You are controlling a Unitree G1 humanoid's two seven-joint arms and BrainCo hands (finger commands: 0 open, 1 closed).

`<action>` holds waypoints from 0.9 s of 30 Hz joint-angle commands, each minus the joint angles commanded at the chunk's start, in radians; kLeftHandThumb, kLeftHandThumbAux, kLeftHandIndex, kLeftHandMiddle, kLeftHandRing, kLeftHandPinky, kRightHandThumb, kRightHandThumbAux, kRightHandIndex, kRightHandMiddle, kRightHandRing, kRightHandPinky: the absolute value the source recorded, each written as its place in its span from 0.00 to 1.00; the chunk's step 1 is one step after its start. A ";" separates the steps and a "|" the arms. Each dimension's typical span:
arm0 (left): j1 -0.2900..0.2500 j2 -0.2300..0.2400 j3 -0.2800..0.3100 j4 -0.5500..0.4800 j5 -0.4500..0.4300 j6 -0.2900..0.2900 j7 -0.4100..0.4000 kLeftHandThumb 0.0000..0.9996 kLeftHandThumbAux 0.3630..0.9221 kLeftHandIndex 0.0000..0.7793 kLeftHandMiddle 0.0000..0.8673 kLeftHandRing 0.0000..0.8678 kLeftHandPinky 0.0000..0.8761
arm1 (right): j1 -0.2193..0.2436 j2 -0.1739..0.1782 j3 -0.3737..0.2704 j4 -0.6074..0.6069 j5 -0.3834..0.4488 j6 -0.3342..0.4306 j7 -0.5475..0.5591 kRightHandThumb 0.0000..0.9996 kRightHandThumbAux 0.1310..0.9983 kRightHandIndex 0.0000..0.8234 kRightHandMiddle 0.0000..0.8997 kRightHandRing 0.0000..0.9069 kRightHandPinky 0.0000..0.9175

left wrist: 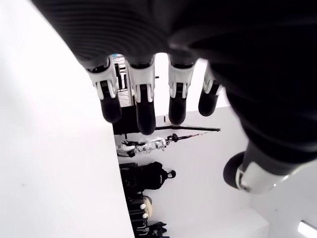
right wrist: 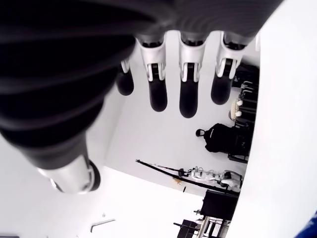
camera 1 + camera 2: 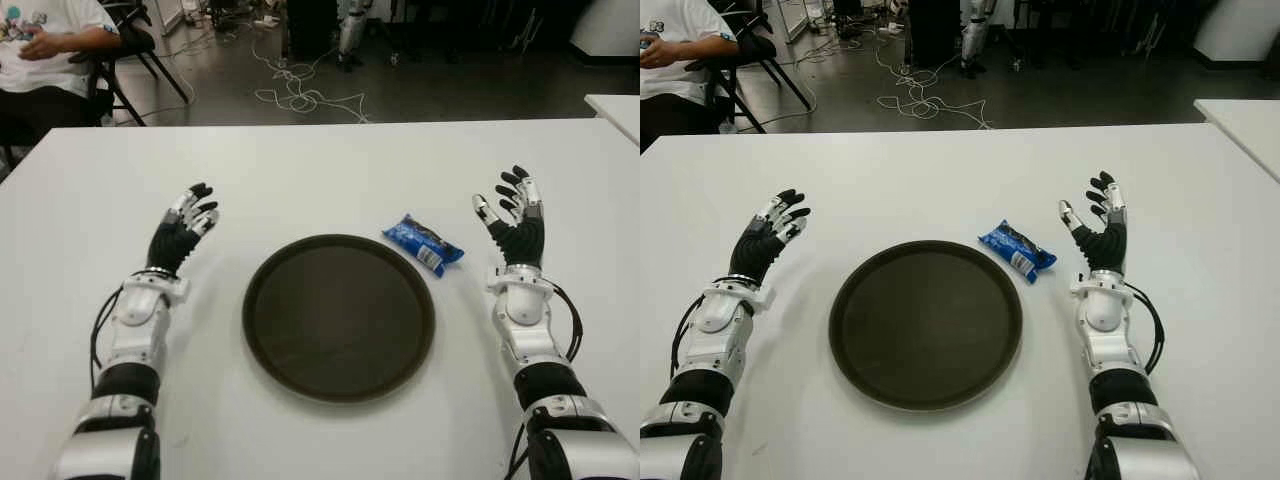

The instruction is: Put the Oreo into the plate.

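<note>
White table (image 3: 320, 170). Dark round plate (image 3: 338, 317) at frame centre, nothing in it. Blue Oreo pack (image 3: 423, 243) lies on the table just beside the plate's upper-right rim. Left hand (image 3: 182, 232) left of plate, fingers spread, released. Right hand (image 3: 512, 218) right of the pack, fingers spread, released. Seated person (image 3: 45, 50) upper left.

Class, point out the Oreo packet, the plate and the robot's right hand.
Oreo packet (image 3: 423, 243), left eye view, middle of the blue wrapper.
Plate (image 3: 339, 316), left eye view, bare centre of the dark dish.
Right hand (image 3: 516, 220), left eye view, its palm.
</note>
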 joint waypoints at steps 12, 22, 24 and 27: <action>0.011 -0.001 -0.001 -0.017 -0.002 0.008 0.008 0.23 0.40 0.07 0.14 0.13 0.14 | 0.011 -0.002 0.002 -0.013 0.005 0.001 0.000 0.30 0.61 0.13 0.23 0.22 0.22; 0.014 -0.002 -0.003 -0.026 -0.003 0.015 0.007 0.24 0.40 0.08 0.15 0.14 0.16 | 0.007 -0.009 0.003 0.006 0.000 -0.024 -0.006 0.30 0.60 0.13 0.23 0.22 0.22; 0.015 -0.003 -0.004 -0.029 -0.003 0.020 0.009 0.24 0.40 0.08 0.15 0.14 0.16 | 0.006 -0.011 0.003 0.011 0.003 -0.026 -0.001 0.31 0.61 0.13 0.23 0.22 0.22; 0.017 -0.004 -0.005 -0.036 -0.001 0.024 0.011 0.23 0.39 0.08 0.16 0.14 0.16 | 0.005 -0.013 0.003 0.015 0.003 -0.031 0.001 0.32 0.61 0.14 0.23 0.22 0.23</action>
